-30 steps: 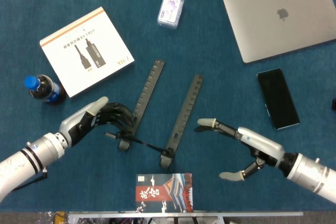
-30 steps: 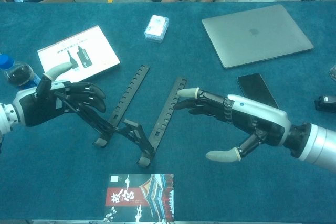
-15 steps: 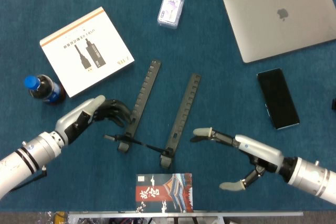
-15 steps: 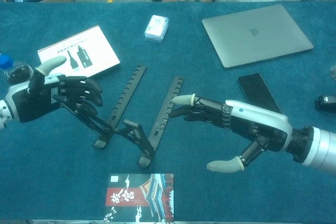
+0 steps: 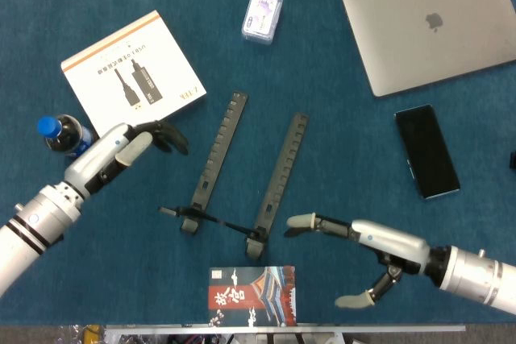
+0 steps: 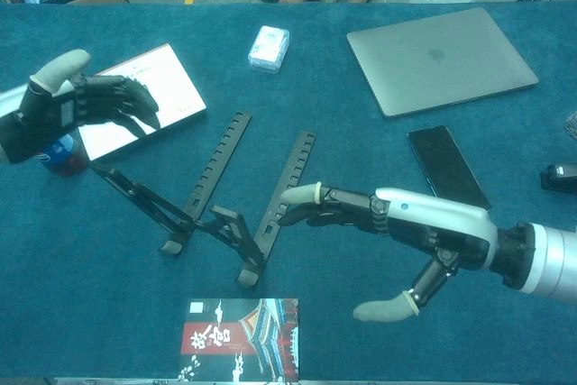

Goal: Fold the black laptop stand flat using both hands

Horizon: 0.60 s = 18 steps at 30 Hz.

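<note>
The black laptop stand (image 5: 242, 168) (image 6: 242, 194) lies mid-table, its two notched arms spread apart and joined by a thin crossbar at the near end. In the chest view a strut rises from it to the left. My left hand (image 5: 129, 147) (image 6: 77, 110) hovers open to the left of the stand, lifted off it, fingers apart. My right hand (image 5: 351, 243) (image 6: 379, 227) is open to the right of the stand, fingertips (image 6: 293, 196) close to the right arm's near end, thumb spread low. I cannot tell whether they touch it.
A white box (image 5: 133, 78) and a cola bottle (image 5: 64, 136) sit at the left. A small pack (image 5: 262, 14) lies at the back, a grey laptop (image 5: 435, 22) and black phone (image 5: 426, 151) at the right, a printed booklet (image 5: 251, 296) at the near edge.
My left hand has let go of the stand's left side and risen up and away to the left. My right hand has slid nearer and left toward the right arm's near end.
</note>
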Available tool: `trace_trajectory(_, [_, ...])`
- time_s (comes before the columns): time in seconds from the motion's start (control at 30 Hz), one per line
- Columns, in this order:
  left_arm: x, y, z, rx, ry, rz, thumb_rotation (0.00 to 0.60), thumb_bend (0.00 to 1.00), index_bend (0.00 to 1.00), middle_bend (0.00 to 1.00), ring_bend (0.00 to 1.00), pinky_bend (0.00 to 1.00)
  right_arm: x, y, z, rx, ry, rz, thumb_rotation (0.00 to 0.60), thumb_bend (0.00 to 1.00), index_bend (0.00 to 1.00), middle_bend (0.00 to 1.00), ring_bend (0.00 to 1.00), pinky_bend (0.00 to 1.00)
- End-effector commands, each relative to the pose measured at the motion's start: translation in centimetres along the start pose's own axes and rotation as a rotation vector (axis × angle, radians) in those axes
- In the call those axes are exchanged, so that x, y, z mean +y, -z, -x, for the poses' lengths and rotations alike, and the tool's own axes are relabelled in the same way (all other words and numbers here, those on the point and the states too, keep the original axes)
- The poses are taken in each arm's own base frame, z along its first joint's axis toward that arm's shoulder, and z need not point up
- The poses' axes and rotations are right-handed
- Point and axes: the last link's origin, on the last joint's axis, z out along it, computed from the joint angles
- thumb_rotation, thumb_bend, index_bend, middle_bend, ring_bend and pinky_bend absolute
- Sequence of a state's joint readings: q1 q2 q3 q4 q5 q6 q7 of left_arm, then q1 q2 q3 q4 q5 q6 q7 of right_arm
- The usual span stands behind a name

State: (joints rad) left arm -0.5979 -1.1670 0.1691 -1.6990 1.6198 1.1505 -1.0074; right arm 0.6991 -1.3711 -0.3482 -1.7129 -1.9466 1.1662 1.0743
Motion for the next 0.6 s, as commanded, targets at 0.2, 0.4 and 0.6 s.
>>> trace_trajectory(0.2, [0.27,0.79,-1.21,0.110,-0.220,0.016,0.000,0.21,0.32,0.32,0.19,0.21,-0.45,0.32,0.15,-0.058,0.023,0.015,0.600,0.20,0.01,0.11,0.00,0.05])
trace_trajectory(0.4, [0.31,1.07,-1.41,0.155,-0.376,0.019,0.000,0.21,0.32,0.27,0.13,0.15,-0.95,0.35,0.41,-0.129,0.045,0.022,0.600,0.21,0.00,0.09,0.00,0.05])
trace_trajectory(0.6, [0.43,1.37,-1.60,0.186,-0.444,0.013,0.000,0.21,0.31,0.23,0.09,0.09,-1.10,-0.10,0.81,-0.208,0.067,0.037,0.600,0.26,0.00,0.03,0.00,0.05])
